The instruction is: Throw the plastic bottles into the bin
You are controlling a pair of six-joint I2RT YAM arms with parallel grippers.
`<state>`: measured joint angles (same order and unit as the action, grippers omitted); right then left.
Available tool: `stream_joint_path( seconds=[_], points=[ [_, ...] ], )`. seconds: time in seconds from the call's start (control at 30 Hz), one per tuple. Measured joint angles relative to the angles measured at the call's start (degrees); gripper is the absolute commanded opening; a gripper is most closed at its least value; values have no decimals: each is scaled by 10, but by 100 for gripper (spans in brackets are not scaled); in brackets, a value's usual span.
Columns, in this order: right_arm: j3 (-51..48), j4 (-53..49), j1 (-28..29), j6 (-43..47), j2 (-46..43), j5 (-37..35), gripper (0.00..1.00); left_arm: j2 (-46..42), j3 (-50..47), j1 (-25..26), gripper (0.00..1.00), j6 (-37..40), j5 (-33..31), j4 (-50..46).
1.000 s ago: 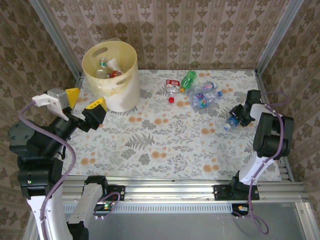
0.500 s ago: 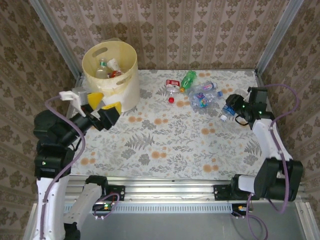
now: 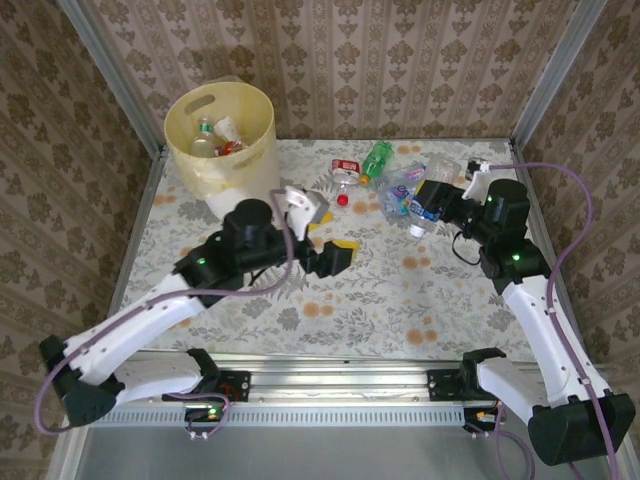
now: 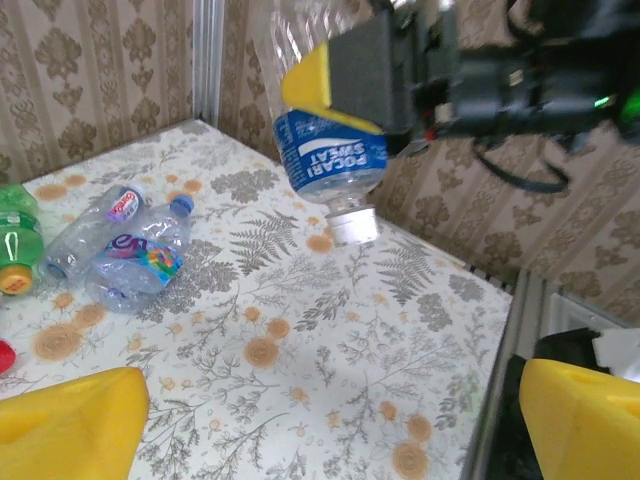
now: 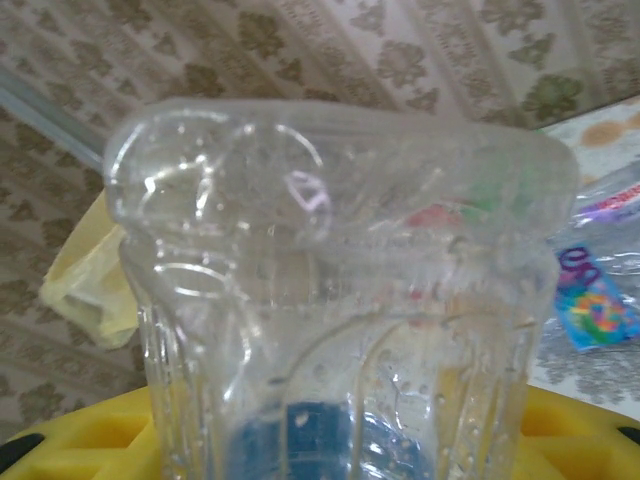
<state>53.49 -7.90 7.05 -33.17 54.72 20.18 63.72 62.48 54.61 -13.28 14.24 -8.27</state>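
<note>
My right gripper (image 3: 440, 197) is shut on a clear plastic bottle (image 3: 424, 212) with a blue label, held cap-down above the table's right side. The same bottle (image 4: 330, 160) hangs in the left wrist view, and its base (image 5: 340, 300) sits between the yellow fingers (image 5: 70, 440) in the right wrist view. My left gripper (image 3: 327, 235) is open over the table's middle, with its yellow fingertips (image 4: 70, 420) wide apart and nothing between them. More bottles lie at the back: a red-labelled one (image 3: 345, 170), a green one (image 3: 377, 157) and clear ones (image 3: 400, 195). The pale yellow bin (image 3: 255, 150) stands at the back left with bottles inside.
Patterned walls and metal posts close in the table on three sides. Two clear bottles (image 4: 130, 265) lie on the flowered cloth (image 4: 330, 330) left of the held one. The left arm stretches across the table's left half.
My left arm has swung from beside the bin out to the table's middle. My right arm has lifted the blue-labelled bottle and carried it up and to the left.
</note>
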Motion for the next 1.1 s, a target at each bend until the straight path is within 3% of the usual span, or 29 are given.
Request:
stream_joint_path(
  seconds=[0.5,0.87,1.1],
  points=[
    [37,9,108,-17,-4,0,56,111,-11,2,76,-85,27,215],
    [57,25,138,-17,13,-2,55,143,-25,5,67,-127,62,270],
    [70,26,143,-13,19,-4,54,154,-25,12,55,-139,72,285]
  ],
)
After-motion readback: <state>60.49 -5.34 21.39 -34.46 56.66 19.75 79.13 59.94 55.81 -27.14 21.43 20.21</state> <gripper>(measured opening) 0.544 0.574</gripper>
